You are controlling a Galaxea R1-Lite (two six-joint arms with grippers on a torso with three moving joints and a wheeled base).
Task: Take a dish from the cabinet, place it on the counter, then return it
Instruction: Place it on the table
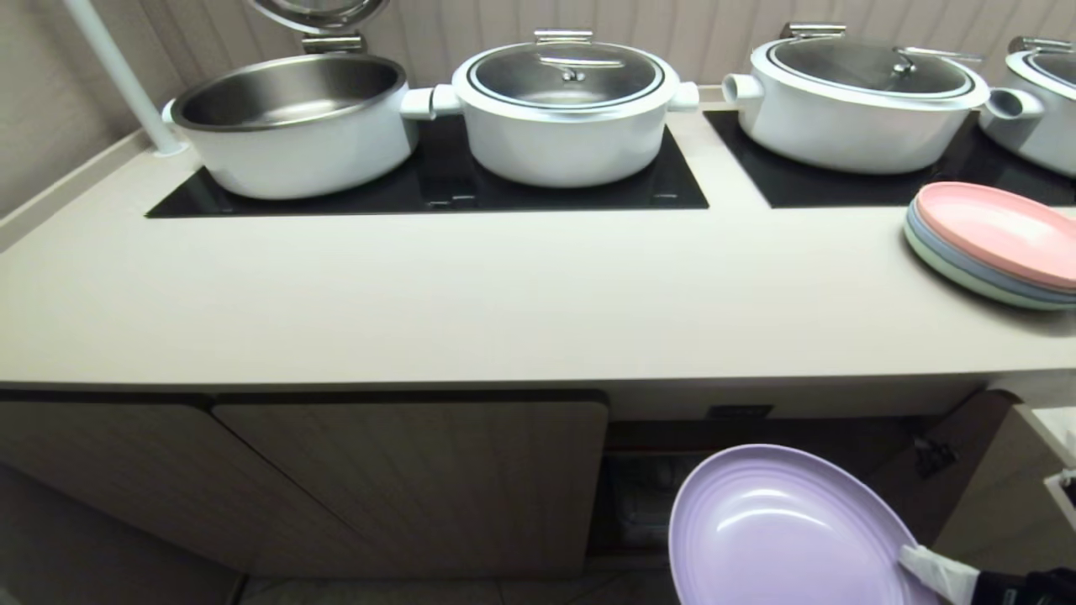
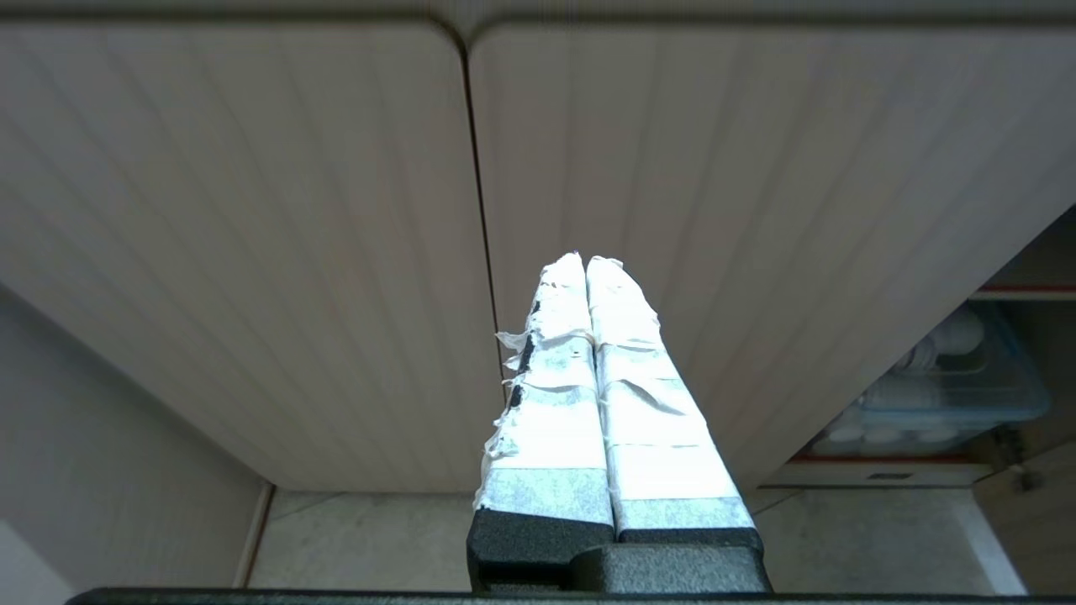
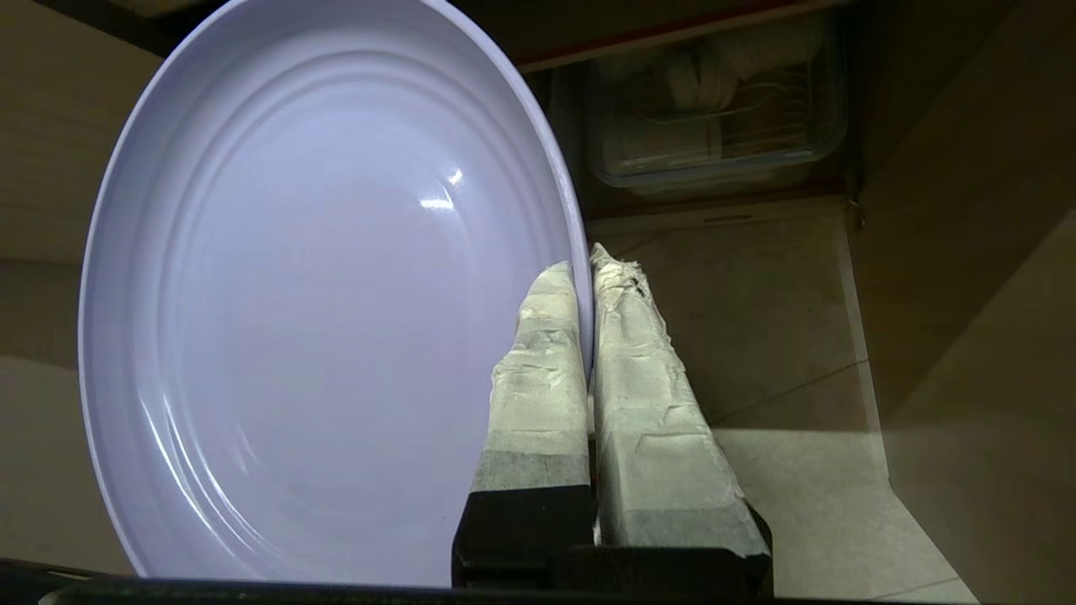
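We see the counter (image 1: 504, 294) carrying lidded pots (image 1: 565, 109) at twelve o'clock, our right gripper (image 3: 586, 267) pinching the dish (image 3: 319, 294) before the cabinet (image 1: 672, 496); left gripper (image 2: 586, 265) closed, empty.

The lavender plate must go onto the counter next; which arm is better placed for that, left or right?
The right. Its fingers are already shut on the rim of the lavender plate, held below the counter in front of the open cabinet. The left gripper is shut and empty, facing closed doors.
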